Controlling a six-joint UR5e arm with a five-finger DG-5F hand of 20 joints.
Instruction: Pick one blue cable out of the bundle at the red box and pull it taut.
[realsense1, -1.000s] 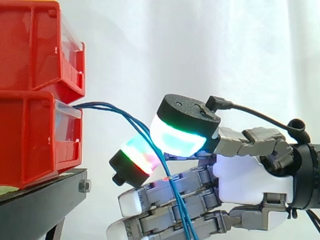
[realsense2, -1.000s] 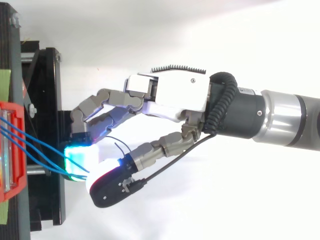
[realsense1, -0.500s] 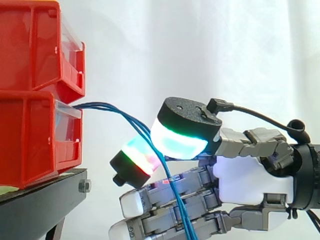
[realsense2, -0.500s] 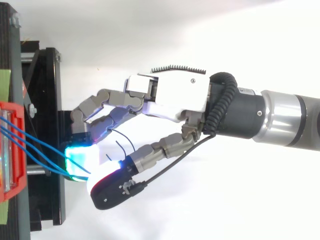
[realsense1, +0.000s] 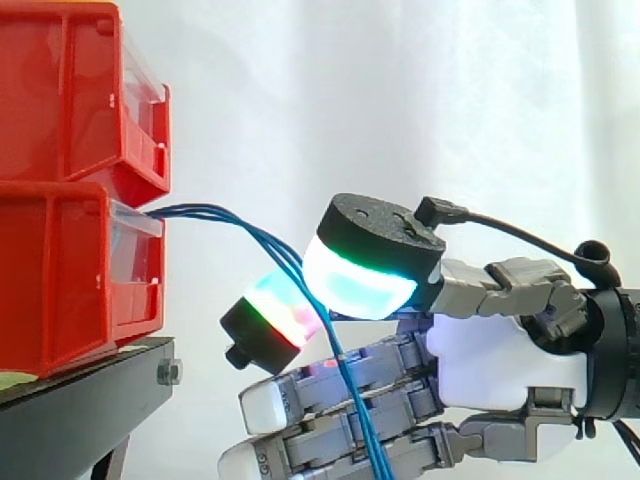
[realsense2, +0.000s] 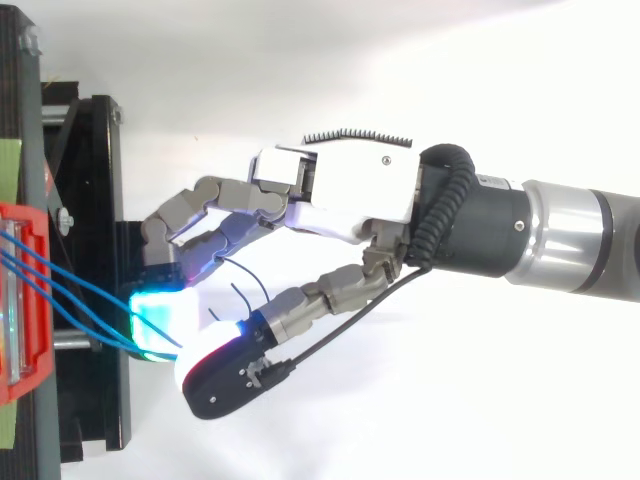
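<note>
Three thin blue cables (realsense1: 215, 213) leave the front of the lower red box (realsense1: 70, 270) and arc down to the right, still slack. My hand (realsense1: 500, 352) reaches in from the right, just off the box. Its thumb pad (realsense1: 365, 275), glowing cyan and green, presses toward a fingertip (realsense1: 275, 312) glowing red and green, and the cables run between the two. Below the pinch the cables (realsense1: 360, 420) hang across the lower straight fingers. From above, the cables (realsense2: 70, 300) fan from the box (realsense2: 22, 300) into the cyan pad (realsense2: 155, 322) of the hand (realsense2: 340, 190).
A second red bin (realsense1: 70, 90) sits stacked on the lower one. Both rest on a black stand (realsense1: 90, 400), seen from above as a black frame (realsense2: 95, 200) with metal rods. A white curtain hangs behind.
The thumb pad has sunk a little toward the red-green fingertip. The cables' loose ends have shifted beyond the pinch; the bins and arm stay where they were.
</note>
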